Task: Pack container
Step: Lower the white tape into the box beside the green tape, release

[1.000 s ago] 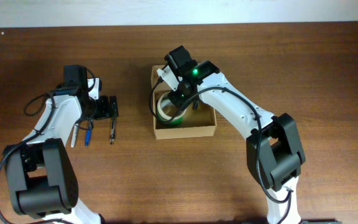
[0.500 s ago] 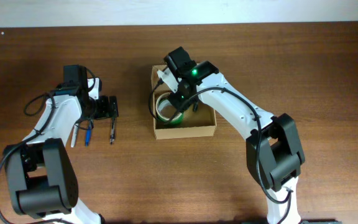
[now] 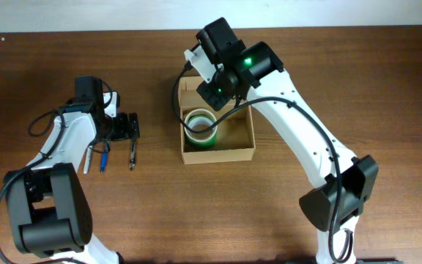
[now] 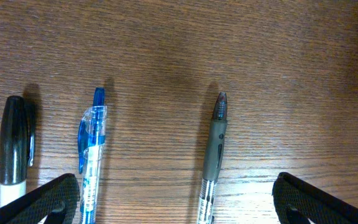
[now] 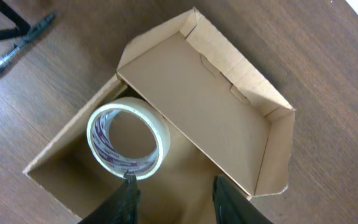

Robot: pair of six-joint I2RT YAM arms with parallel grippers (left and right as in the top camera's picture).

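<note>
The container (image 3: 218, 155) is a tan cardboard box standing open at mid-table. Its lid flap (image 5: 204, 112) is tipped back. A cream tape roll (image 3: 200, 123) lies flat in the box's left half, with a green rim showing beneath it. In the right wrist view the roll (image 5: 128, 138) sits just ahead of one finger. My right gripper (image 5: 174, 183) hangs open above the box interior with nothing between its fingers, and from overhead it (image 3: 215, 89) is over the box's far edge. My left gripper (image 4: 179, 202) is wide open above the pens at the left.
Three writing tools lie side by side on the wood under the left gripper: a black marker (image 4: 12, 149), a blue pen (image 4: 91, 155) and a grey pen (image 4: 213, 155). In the overhead view they lie left of the box, the grey pen (image 3: 132, 155) nearest it.
My right gripper has opened and let go of the tape roll, which now lies in the box. It has lifted and drawn back toward the far edge. The left arm has not moved.
</note>
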